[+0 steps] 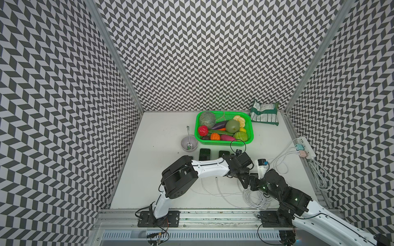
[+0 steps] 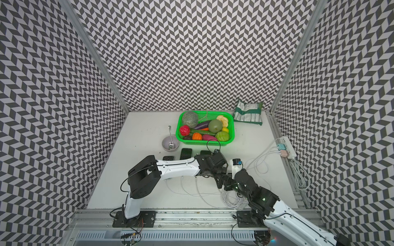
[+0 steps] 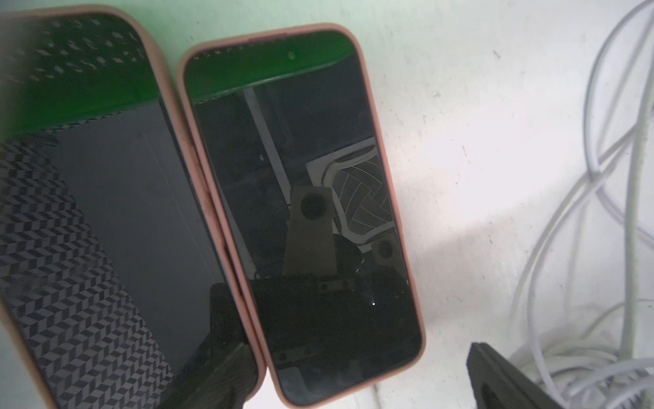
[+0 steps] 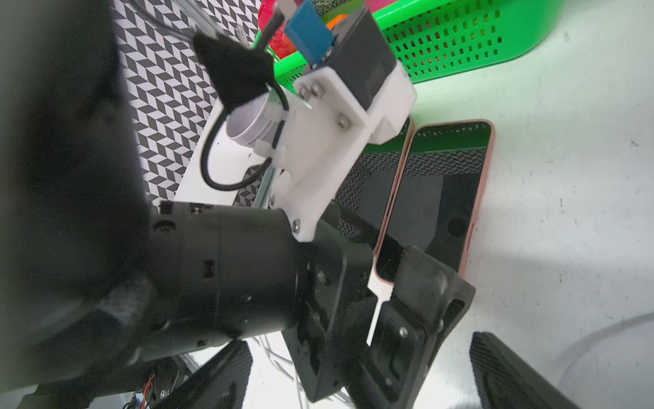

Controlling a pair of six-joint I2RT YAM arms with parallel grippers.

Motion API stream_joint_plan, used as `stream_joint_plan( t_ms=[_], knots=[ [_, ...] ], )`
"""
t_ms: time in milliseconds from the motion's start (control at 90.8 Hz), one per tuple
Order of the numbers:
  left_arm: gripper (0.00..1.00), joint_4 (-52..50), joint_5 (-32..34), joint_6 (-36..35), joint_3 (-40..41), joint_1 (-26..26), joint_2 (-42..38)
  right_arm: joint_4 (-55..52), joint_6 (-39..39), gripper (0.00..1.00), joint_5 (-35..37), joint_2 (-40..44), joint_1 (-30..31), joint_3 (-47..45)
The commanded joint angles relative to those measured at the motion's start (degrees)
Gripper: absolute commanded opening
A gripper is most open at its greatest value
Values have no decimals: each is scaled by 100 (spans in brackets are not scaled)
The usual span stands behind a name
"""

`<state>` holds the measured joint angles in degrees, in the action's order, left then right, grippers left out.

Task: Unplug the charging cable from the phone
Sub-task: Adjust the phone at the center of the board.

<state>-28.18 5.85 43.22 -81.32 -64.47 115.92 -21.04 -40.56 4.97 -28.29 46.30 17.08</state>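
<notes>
White table [image 1: 162,132], scuffed and specked. Green basket [image 1: 213,142] stands toward the rear. Grey bowl [image 1: 195,147] sits just beside the basket's front left corner. Dark-screened phones [image 2: 186,153] lie in a row just in front of the basket. Green-and-white packet [image 1: 264,116] lies near its rear right corner. White cables [image 1: 255,198] are coiled well in front of the basket, to its right.

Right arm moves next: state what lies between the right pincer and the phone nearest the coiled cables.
The open left pincer, its jaws flanking the near end of that phone; the right wrist view shows this.
</notes>
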Motion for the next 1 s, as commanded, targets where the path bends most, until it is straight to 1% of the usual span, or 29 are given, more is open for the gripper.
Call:
stream_joint_plan(
  t_ms=[0,297,606,760,991],
  knots=[
    [100,386,-534,77,298,-53,-165,619,-25,99,329,78,-77,291],
    [100,742,-551,134,1301,480,-671,682,23,100,274,-25,-117,340],
    [100,985,-508,96,2279,1168,-1301,848,57,100,190,-212,-139,307],
    [100,975,-455,47,2404,1353,-1419,948,74,100,146,-330,-156,283],
    [100,886,-426,18,2238,1310,-1575,1030,103,100,109,-438,-169,238]
  ],
)
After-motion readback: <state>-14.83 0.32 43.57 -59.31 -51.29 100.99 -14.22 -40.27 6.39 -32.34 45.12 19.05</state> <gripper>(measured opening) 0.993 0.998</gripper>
